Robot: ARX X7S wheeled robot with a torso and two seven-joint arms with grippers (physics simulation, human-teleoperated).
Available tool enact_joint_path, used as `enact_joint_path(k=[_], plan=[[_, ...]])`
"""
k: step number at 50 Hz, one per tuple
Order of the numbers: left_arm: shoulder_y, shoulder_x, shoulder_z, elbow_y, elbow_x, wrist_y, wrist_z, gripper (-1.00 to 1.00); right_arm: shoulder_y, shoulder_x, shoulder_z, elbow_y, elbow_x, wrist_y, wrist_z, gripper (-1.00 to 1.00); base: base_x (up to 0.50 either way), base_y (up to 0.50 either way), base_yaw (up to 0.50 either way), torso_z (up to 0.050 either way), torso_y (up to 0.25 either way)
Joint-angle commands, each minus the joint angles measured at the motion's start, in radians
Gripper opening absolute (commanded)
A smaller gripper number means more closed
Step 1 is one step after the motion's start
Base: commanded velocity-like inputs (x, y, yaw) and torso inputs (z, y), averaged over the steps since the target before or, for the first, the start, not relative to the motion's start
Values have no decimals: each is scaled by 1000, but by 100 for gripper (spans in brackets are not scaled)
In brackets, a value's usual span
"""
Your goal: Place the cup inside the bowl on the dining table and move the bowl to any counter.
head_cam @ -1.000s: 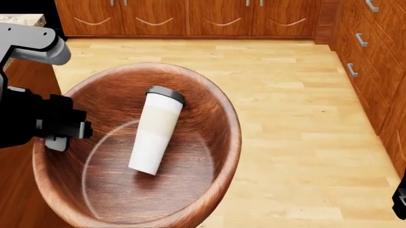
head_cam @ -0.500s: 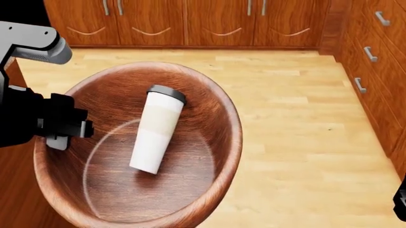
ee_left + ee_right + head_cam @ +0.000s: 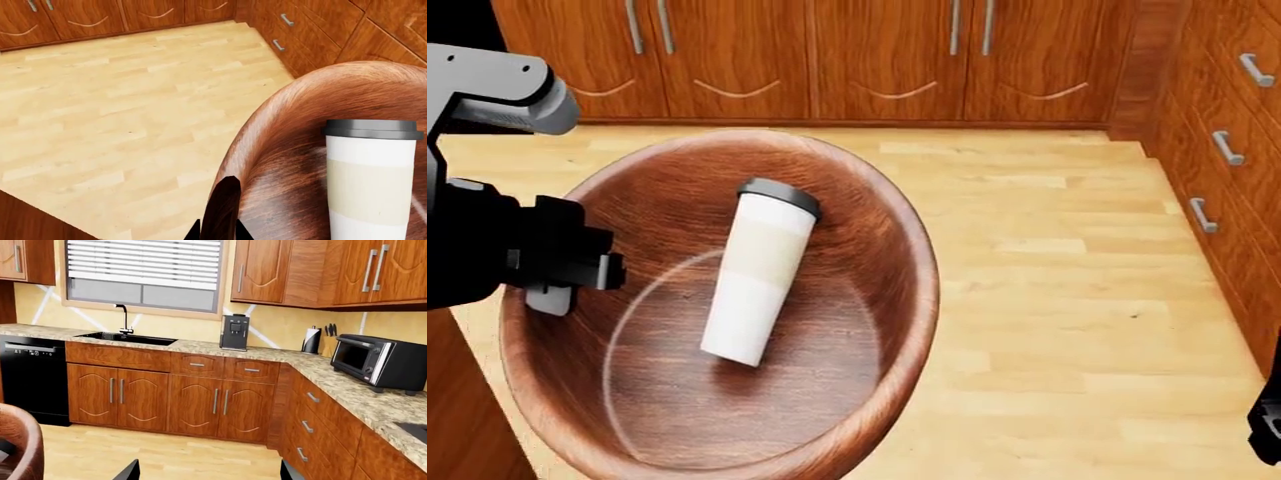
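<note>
**A:** At the near rim, your left gripper point(image 3: 561, 275) is clamped on the bowl point(image 3: 868, 240), one finger point(image 3: 225, 207) riding the wall's edge in the left wrist view. You hold it by the rim because the wall is too wide to span any other way.

**B:** And the cup point(image 3: 758, 275)?

**A:** It lies inside the bowl, tilted, base on the flat bottom and dark lid point(image 3: 778, 196) leaning toward the far wall. It rests on the wood, not on any finger. That part of the task reads as done.

**B:** Right side?

**A:** Your right gripper point(image 3: 207, 472) carries nothing; its two fingertips stand well apart at the frame edge in the right wrist view, pointing across the room. Judgement: it is kept clear so the single-arm carry is not disturbed.

**B:** Where is the bowl relative to any support?

**A:** Only wood floor point(image 3: 1068, 300) shows beneath and beyond it, so it is carried in the air; the dining table is not in view. The counter point(image 3: 200, 346) runs under the window, past the sink point(image 3: 127, 337), and turns along the side under the toaster oven point(image 3: 380, 360).

**B:** Risk?

**A:** A one-sided rim grip on a deep bowl; tilt could roll the cup.
</note>
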Motion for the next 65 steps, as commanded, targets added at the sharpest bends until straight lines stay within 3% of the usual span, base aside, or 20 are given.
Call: enact_joint_path(k=[1, 65], plan=[[-3, 3, -1, -11, 15, 24, 14, -100, -3, 7, 11, -8, 7, 7, 2, 100, 500, 0, 0, 0, 0], [17, 15, 20, -40, 106, 82, 79, -100, -33, 0, 21, -36, 25, -4, -7, 100, 500, 0, 0, 0, 2]])
